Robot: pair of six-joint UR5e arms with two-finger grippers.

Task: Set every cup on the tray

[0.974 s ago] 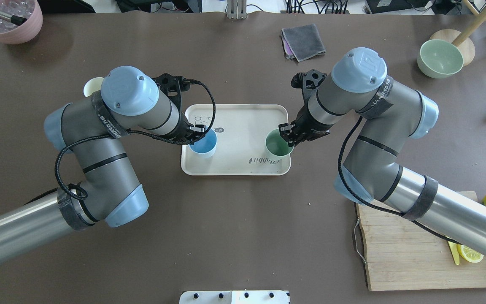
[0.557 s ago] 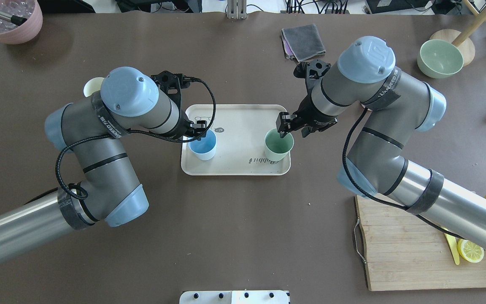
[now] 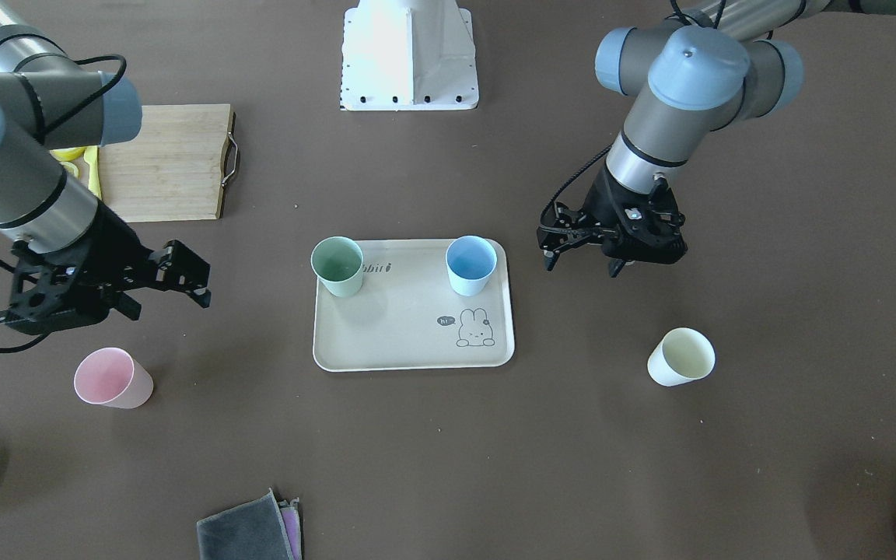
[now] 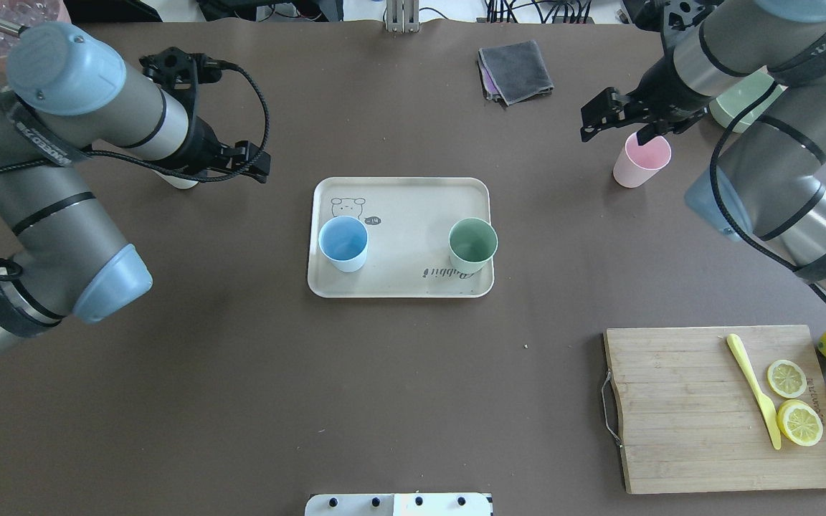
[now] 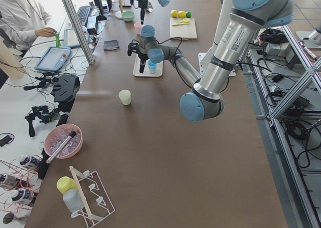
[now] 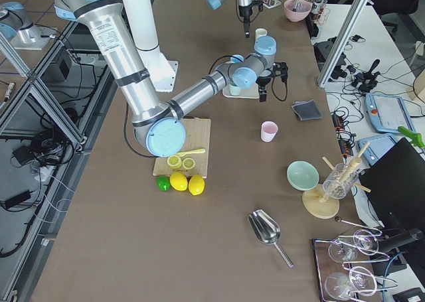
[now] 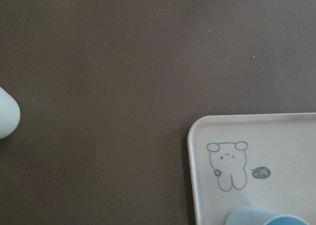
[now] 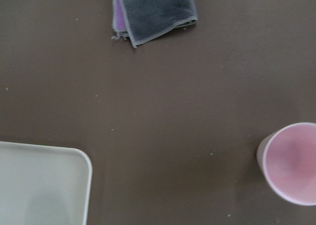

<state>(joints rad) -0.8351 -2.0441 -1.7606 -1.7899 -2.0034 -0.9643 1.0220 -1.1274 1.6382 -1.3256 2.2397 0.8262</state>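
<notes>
Both arms have left the tray (image 4: 413, 201) in the middle of the tabletop, where the blue cup (image 4: 343, 242) and the green cup (image 4: 472, 244) stand. They are now out to either side of the tray. The right gripper (image 4: 617, 129), jaws apart, hangs beside the pink cup (image 4: 641, 159). The left gripper (image 3: 582, 260), also apart, is near the yellow cup (image 3: 681, 356). We fear that an off-centre descent puts a finger on a rim and tips the cup.
</notes>
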